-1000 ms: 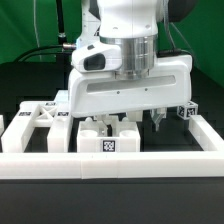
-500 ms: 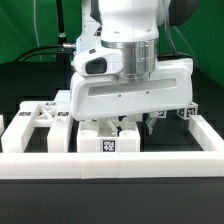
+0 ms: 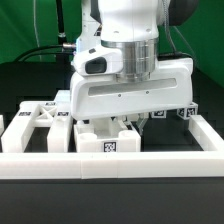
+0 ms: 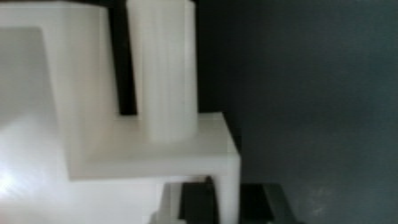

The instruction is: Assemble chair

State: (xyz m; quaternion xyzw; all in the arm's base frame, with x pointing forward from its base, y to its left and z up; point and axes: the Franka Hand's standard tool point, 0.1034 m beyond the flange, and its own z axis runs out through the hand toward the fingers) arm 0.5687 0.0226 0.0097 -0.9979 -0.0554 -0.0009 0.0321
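Behind the border rail [image 3: 110, 163] | gripper [image 3: 128, 121] low over chair block [image 3: 108, 141] | grip state not discernible | cross-braced side [image 3: 40, 117] nearby

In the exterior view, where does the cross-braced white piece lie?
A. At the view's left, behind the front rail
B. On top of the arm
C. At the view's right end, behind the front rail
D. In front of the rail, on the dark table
A: the cross-braced piece shows at the exterior view's left, just behind the long front rail.
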